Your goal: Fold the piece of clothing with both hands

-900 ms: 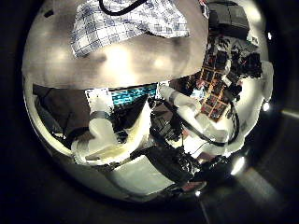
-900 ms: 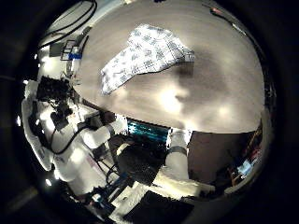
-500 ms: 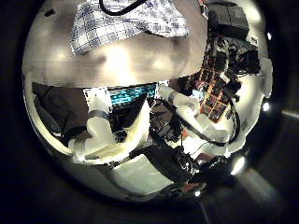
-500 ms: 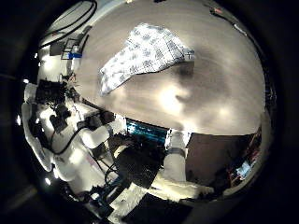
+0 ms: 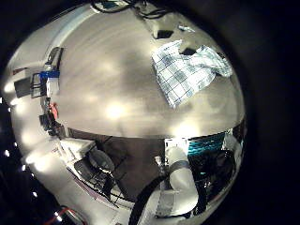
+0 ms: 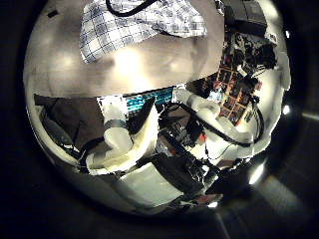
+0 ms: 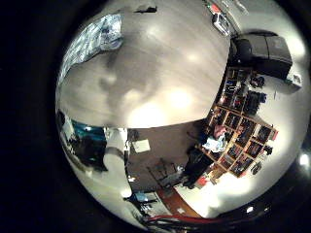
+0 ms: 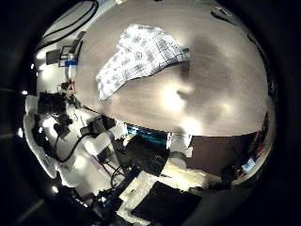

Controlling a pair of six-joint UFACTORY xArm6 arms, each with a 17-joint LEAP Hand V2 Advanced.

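Note:
A checked piece of clothing (image 5: 187,70) lies crumpled and partly folded over itself on the table (image 5: 103,84), near one edge. It also shows in the left thumb side view (image 6: 140,20), the right little finger side view (image 7: 92,44) and the right thumb side view (image 8: 141,56). Much of the table shows in each, so both hands are well above the table. White arm parts (image 6: 125,149) show beside the table's edge.
Cables (image 8: 71,24) lie at the table's edge by the clothing. Small boxes (image 5: 49,80) stand at another edge. Shelves full of objects (image 7: 238,107) and a dark case (image 7: 262,53) stand off the table. Wide bare tabletop (image 8: 207,85) lies beside the clothing.
Both thumb side pictures have shifted a little, so the hands have moved slightly. The clothing lies as before, in the same shape.

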